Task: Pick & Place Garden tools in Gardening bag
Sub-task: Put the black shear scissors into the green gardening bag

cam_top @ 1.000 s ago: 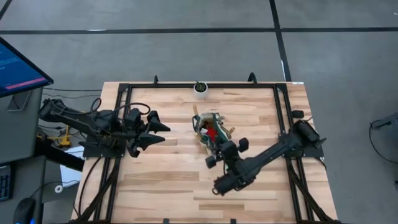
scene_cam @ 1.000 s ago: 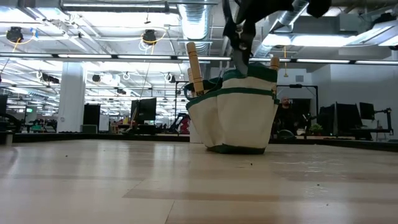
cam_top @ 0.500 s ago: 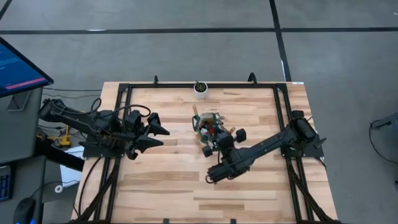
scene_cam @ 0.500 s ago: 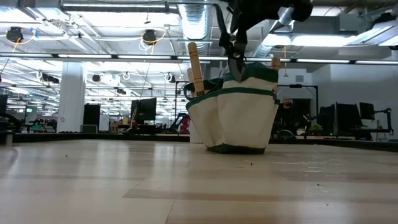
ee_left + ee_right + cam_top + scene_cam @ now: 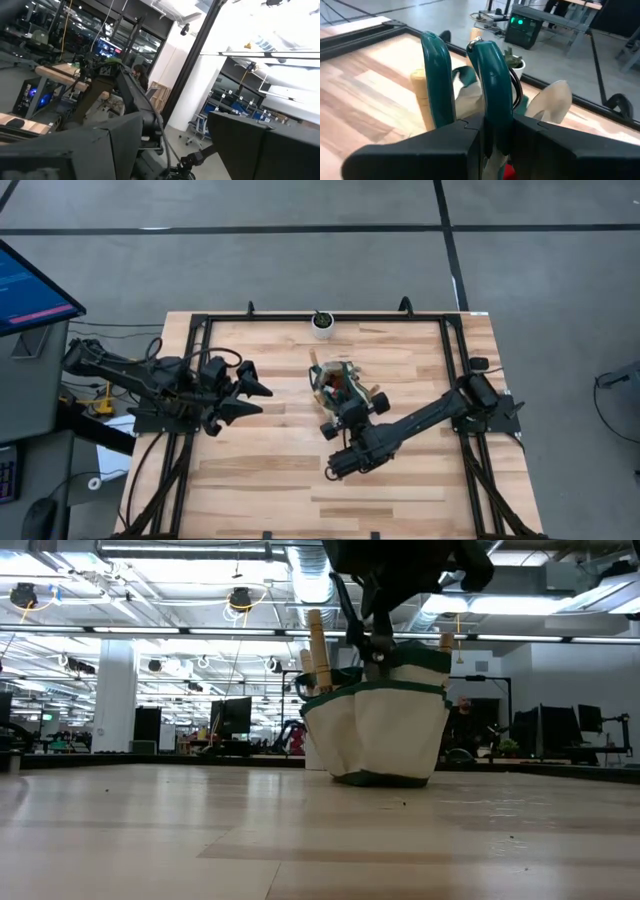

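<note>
The cream gardening bag (image 5: 338, 383) with green trim stands upright on its base at the table's middle. Wooden tool handles (image 5: 318, 648) stick up out of it. My right gripper (image 5: 347, 411) hangs over the bag's near rim, shut on pruning shears with teal handles (image 5: 490, 75). In the low view the shears (image 5: 362, 625) reach down to the bag's open top (image 5: 400, 665). A bit of red (image 5: 509, 172) shows under the fingers. My left gripper (image 5: 252, 395) waits open and bare at the table's left. My right gripper pinches the shears between its two fingers at the lower part of one teal handle (image 5: 492, 131). The second handle (image 5: 440, 107) runs beside the fingers (image 5: 420, 150). Both handles stick out past the fingertips. The shears are lifted clear of the table, over the bag; the blades are hidden.
A small white pot with a green plant (image 5: 322, 323) stands at the table's far edge, behind the bag. A black frame (image 5: 200, 360) runs around the wooden tabletop. Bare wood lies on the near half of the table (image 5: 280, 480).
My right gripper has moved toward the table's left and far side and sunk a little, rolling its wrist, and stays shut on the shears. The shears still hang at the bag's near rim, a little lower.
</note>
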